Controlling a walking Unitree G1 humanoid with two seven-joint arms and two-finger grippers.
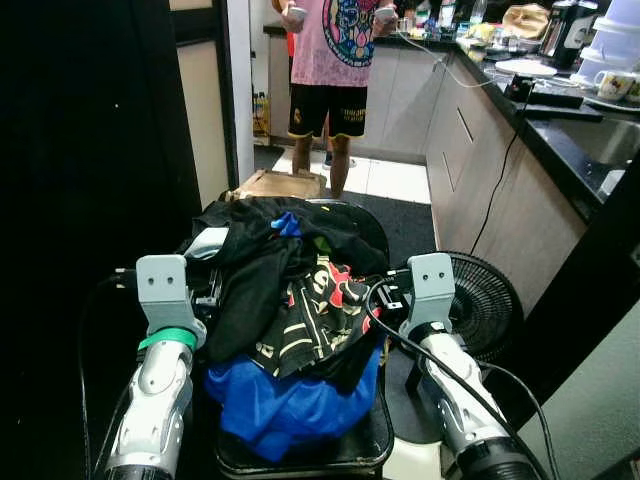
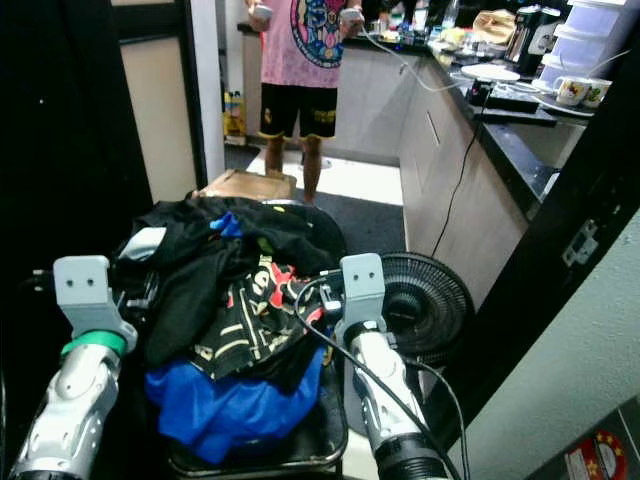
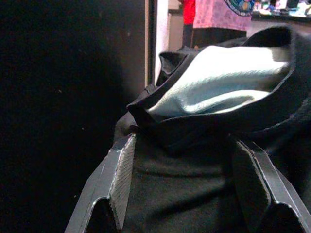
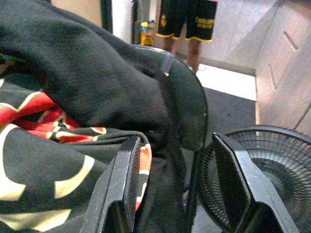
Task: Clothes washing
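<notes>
Clothes pile (image 1: 285,300) heaped on a dark chair (image 1: 300,455) right in front of the robot, between both arms: black garments on top, a black-red-cream patterned piece in the middle, a blue one (image 1: 290,400) lying on the seat near its front edge. Kitchen beyond, black counter (image 1: 560,130) along the right with cups and containers. Person (image 1: 335,60) in pink shirt and black shorts standing at the far end. Black floor fan (image 1: 485,305) on the floor just right of the chair. Cardboard box (image 1: 280,183) behind the pile. Left gripper (image 3: 189,179) has fingers spread apart, pressed against black cloth with a pale lining. Right gripper (image 4: 182,184) also spread open at the pile's right edge, chair rim between the fingers, nothing clamped.
</notes>
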